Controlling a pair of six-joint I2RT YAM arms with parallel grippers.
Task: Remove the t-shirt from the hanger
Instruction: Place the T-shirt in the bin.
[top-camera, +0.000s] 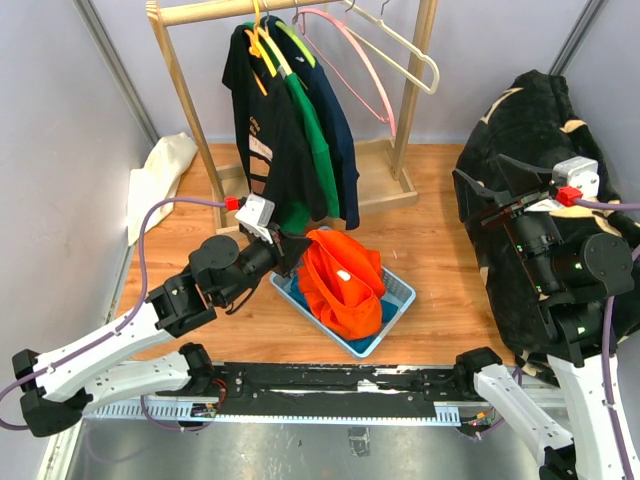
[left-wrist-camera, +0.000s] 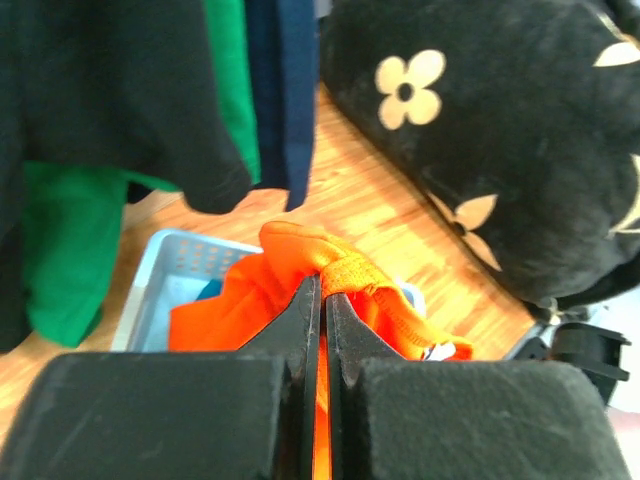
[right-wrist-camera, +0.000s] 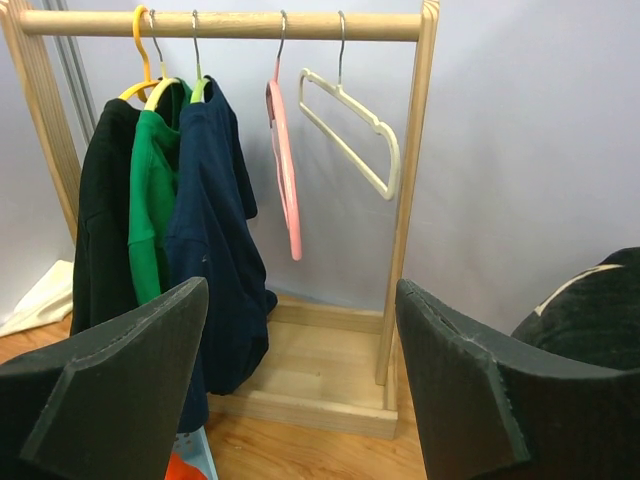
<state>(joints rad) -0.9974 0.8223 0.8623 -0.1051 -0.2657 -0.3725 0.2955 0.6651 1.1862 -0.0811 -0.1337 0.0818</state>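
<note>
An orange t-shirt (top-camera: 340, 285) lies bunched in the blue basket (top-camera: 400, 300), off any hanger. My left gripper (top-camera: 295, 255) is shut on its collar edge; in the left wrist view the orange t-shirt (left-wrist-camera: 250, 300) is pinched between the left gripper (left-wrist-camera: 322, 285) jaws. A pink hanger (top-camera: 365, 75) and a cream hanger (top-camera: 410, 55) hang bare on the wooden rack (top-camera: 190, 130). Black (top-camera: 265, 130), green (top-camera: 315, 140) and navy (top-camera: 340, 130) shirts hang beside them. My right gripper (top-camera: 490, 195) is open and holds nothing; in its wrist view the right gripper (right-wrist-camera: 300, 288) faces the rack (right-wrist-camera: 410, 200).
A big black bag with cream flowers (top-camera: 520, 200) fills the right side under the right arm. A white cloth (top-camera: 160, 175) lies at the back left by the wall. The rack's wooden base (top-camera: 375, 185) stands behind the basket.
</note>
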